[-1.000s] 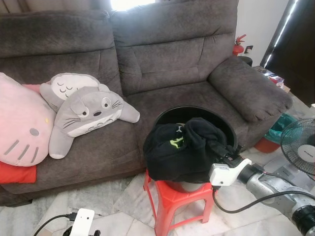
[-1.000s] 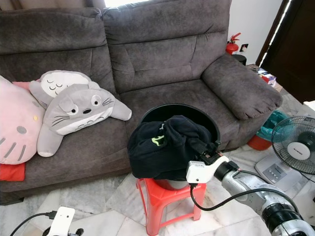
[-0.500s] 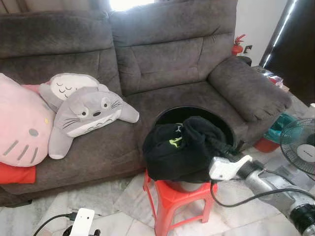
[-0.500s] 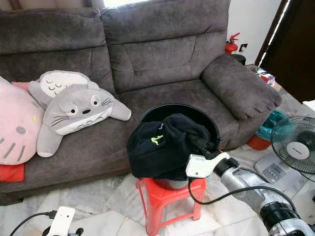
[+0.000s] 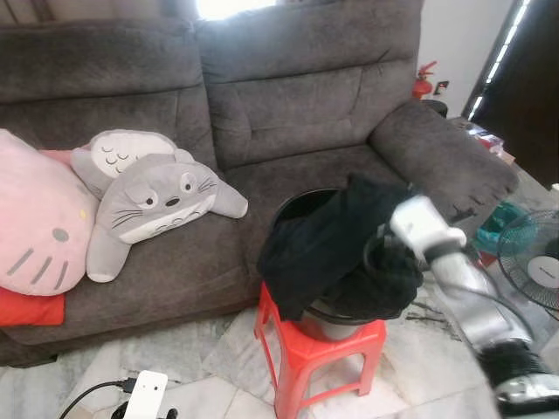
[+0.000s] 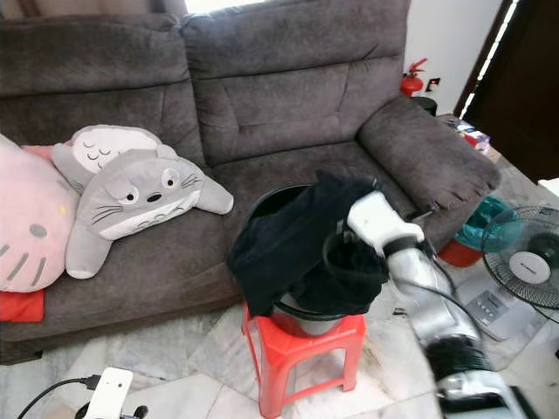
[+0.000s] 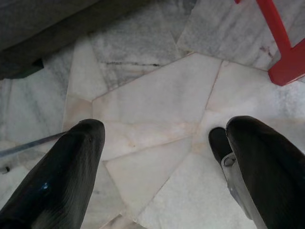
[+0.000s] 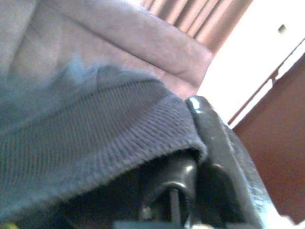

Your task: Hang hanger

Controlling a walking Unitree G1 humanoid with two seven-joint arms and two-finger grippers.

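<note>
A black garment (image 5: 323, 244) hangs half out of a black bucket (image 5: 293, 205) that stands on a red stool (image 5: 323, 349) in front of the sofa. My right gripper (image 5: 384, 209) is raised over the bucket's right side and is shut on the garment, whose top edge is pulled up into a peak. In the right wrist view the knit cloth (image 8: 86, 143) lies pinched against a black finger (image 8: 214, 143). No hanger can be made out. My left gripper (image 7: 162, 138) hangs open over the marble floor, near a leg of the stool (image 7: 281, 43).
A grey sofa (image 5: 306, 96) fills the back, with grey plush toys (image 5: 148, 196) and a pink cushion (image 5: 35, 218) on its left seat. A fan (image 5: 533, 262) stands at the right. The white device with a cable (image 5: 144, 393), front left, is part of my left gripper.
My right arm has swung upward and lifted the garment, which lay bunched on the bucket and now hangs stretched from the gripper. The left arm has stayed still.
</note>
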